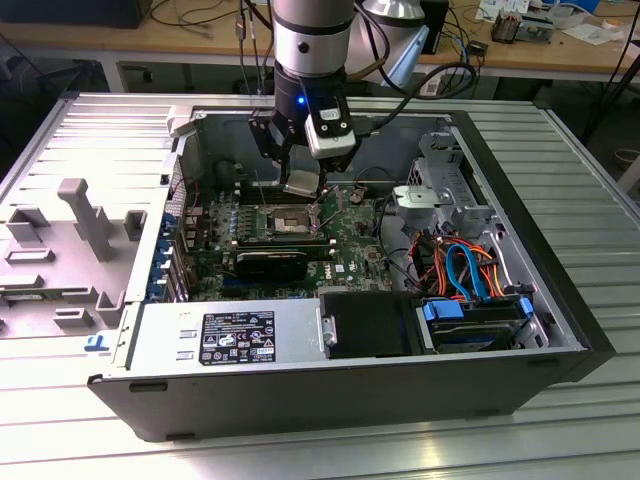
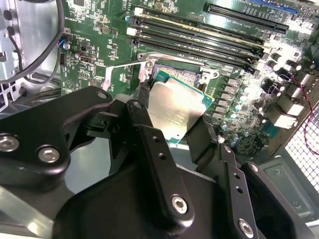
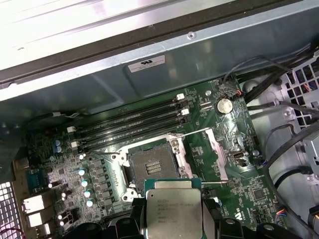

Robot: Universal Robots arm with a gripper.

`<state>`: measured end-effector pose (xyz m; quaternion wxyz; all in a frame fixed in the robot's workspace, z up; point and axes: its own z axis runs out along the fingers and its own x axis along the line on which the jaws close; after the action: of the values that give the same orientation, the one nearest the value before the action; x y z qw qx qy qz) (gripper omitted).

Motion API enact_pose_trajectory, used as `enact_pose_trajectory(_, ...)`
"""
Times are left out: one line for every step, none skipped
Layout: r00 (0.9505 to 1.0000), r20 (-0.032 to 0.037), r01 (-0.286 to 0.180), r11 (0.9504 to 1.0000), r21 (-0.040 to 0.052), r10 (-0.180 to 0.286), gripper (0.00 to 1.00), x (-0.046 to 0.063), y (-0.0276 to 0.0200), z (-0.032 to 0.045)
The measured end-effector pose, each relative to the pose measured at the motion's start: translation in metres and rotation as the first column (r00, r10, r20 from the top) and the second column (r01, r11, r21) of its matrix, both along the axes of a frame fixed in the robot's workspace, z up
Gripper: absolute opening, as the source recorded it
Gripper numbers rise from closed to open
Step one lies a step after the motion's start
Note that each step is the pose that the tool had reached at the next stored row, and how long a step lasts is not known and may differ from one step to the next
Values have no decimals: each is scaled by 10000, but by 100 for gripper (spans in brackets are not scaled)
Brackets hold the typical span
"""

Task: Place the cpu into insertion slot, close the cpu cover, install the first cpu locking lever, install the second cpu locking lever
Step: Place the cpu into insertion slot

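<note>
Gripping the flat square silver-grey cpu (image 3: 173,211) by its edges, black hand (image 2: 171,120) above the dark-centred insertion slot (image 3: 152,164).

Upright arm (image 1: 312,40), gripper (image 1: 302,180) clasping cpu (image 2: 174,107) (fingers (image 2: 149,144) down)

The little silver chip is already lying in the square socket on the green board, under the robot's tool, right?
No. The cpu is gripped in the tool, held above the green board; the insertion slot lies empty, dark centre bare, as the first wrist view shows.
</note>
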<state>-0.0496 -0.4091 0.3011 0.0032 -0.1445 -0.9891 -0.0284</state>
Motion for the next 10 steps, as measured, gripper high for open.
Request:
enact_pose_trajectory(10000, 1, 33, 10000, -2, -33, 55, 0, 0, 0)
enact_pose_trajectory(10000, 0, 79, 10000, -5, -79, 55, 0, 0, -1)
enact_pose_trajectory(9999, 0, 114, 9999, -6, -114, 55, 0, 0, -1)
enact_pose_trajectory(9999, 1, 142, 9999, -8, -142, 55, 0, 0, -1)
enact_pose_trajectory(9998, 1, 191, 9998, -12, -191, 55, 0, 0, -2)
enact_pose_trajectory(9997, 1, 232, 9997, -18, -232, 55, 0, 0, -1)
enact_pose_trajectory(9997, 1, 262, 9997, -23, -262, 55, 0, 0, -2)
enact_pose_trajectory(9995, 1, 321, 9995, -32, -321, 55, 0, 0, -2)
enact_pose_trajectory(9992, 1, 407, 9992, -44, -407, 55, 0, 0, -2)
enact_pose_trajectory(9990, 1, 438, 9990, -45, -438, 55, 0, 0, -2)
